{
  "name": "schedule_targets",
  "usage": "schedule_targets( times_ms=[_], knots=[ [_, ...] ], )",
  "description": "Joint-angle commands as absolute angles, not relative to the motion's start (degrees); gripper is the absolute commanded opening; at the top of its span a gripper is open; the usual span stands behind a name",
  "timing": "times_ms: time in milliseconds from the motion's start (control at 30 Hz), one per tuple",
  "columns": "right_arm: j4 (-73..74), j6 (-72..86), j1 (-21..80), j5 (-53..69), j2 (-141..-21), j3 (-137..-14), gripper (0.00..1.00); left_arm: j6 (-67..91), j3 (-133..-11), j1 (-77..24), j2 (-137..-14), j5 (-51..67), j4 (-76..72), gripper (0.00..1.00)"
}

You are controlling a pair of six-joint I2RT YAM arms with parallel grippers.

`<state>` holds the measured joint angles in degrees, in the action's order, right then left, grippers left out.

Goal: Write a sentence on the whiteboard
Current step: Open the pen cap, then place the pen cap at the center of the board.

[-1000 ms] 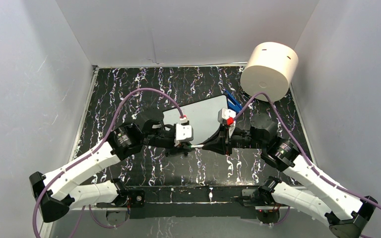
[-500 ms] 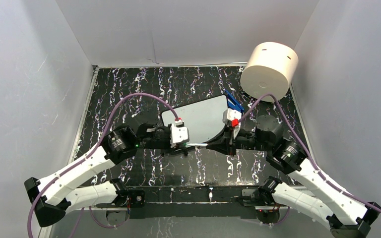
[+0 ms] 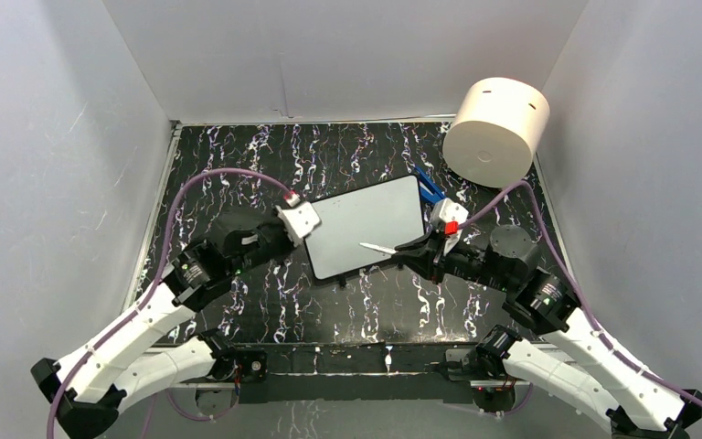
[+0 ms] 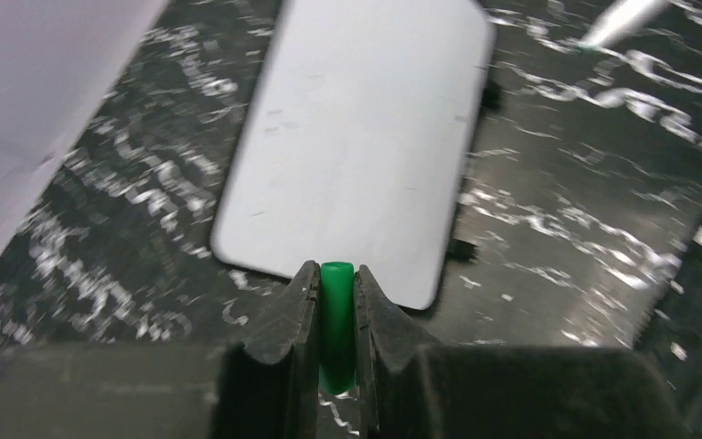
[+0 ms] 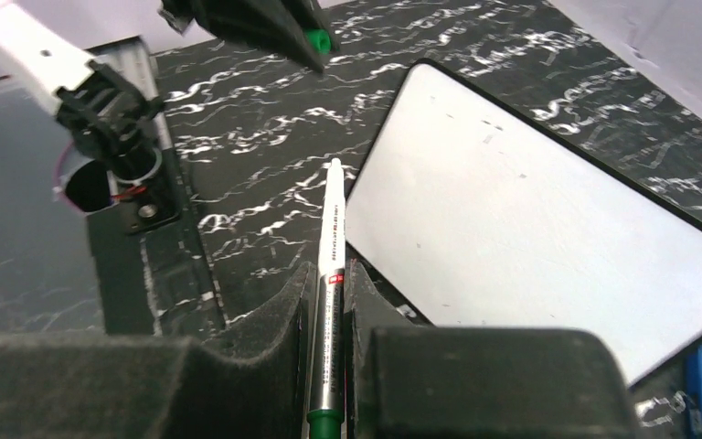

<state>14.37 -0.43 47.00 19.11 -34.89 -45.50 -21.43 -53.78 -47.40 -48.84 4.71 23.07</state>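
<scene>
Jaws of the left gripper [image 4: 336,274] clamp a green cap [image 4: 336,320] at the left end of the whiteboard [image 3: 366,219]. It lies blank mid-tabletop, long axis slanting left-near to right-far. The right gripper [image 5: 331,274], better placed to write, pinches the marker [image 5: 332,219], whose barrel points leftward with the tip by the board's near edge.

Black white-veined counter [image 3: 238,165]: far strip and far-left corner lay open. Large cream cylinder [image 3: 496,131]: blocked the far right corner. Blue flat object [image 3: 430,187]: lay between cylinder and the small black-framed whiteboard [image 3: 356,224]. Left arm [image 3: 192,270] and right arm [image 3: 512,265]: closed off the board's left and near-right edges.
</scene>
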Motion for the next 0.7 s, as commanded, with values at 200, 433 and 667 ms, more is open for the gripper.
schedule_targets(
  times_ms=[200,433,667],
  knots=[
    [3.54,0.87,47.00,4.89,-31.39,-39.89,0.00,-7.47,-51.93,-28.46,-51.45,-8.96,8.88,0.00],
    [3.93,0.10,46.98,0.39,-33.04,-39.22,0.00,3.64,-54.22,-17.19,-62.53,-5.98,10.15,0.00],
    [3.62,0.09,46.96,-2.53,-32.99,-38.94,0.00,7.09,-56.56,-12.01,-74.84,-4.10,12.00,0.00]
  ],
)
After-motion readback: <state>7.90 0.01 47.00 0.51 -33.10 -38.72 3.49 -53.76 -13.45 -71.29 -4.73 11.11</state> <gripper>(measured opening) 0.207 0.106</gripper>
